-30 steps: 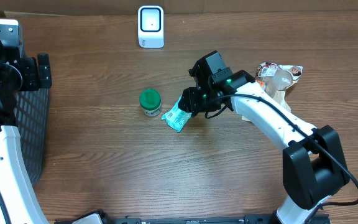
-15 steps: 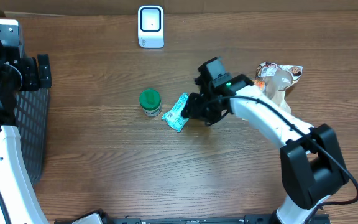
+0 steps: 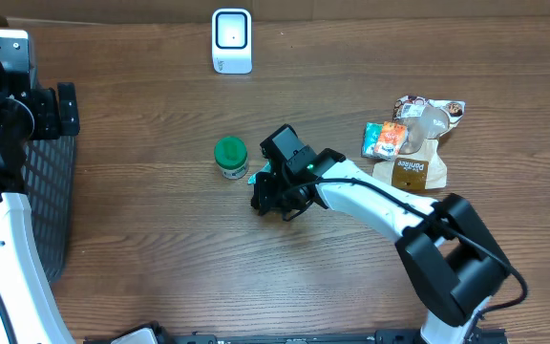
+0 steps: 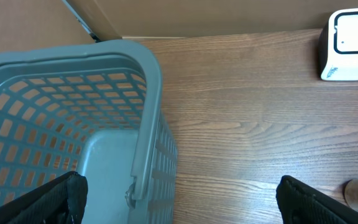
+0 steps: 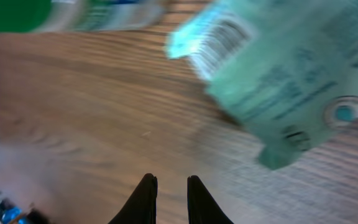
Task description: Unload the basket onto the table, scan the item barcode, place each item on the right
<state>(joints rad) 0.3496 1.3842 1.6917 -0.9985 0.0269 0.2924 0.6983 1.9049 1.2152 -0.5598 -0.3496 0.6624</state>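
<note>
Two arms share the worktop [image 3: 160, 258], and only the right one has moved. The left arm waits at nine o'clock over the grey basket [image 3: 51, 191], its left pincer [image 4: 179, 193] spread as wide as it goes and holding nothing.

The right arm has swung in a second from the three o'clock side toward the middle. That has uncovered the snack bags [image 3: 413, 143] it was hiding. Its head now sits on top of the teal packet [image 5: 284, 81], so from above only a sliver of teal shows beside the green-lidded jar [image 3: 230, 156], which stands at about ten o'clock from it.

The right pincer [image 5: 170, 186] was half open as it came across and has narrowed to a slit. Its own camera shows bare wood in that slit. The packet lies flat ahead of the fingers [image 5: 146, 190], at about one o'clock and barcode side up, not between them.

My guess is that the squeeze caught nothing, or a corner I can't see. The packet is not lifted, and the white scanner [image 3: 231, 40] stands well away at twelve o'clock. It likely needs to reopen and try again.
</note>
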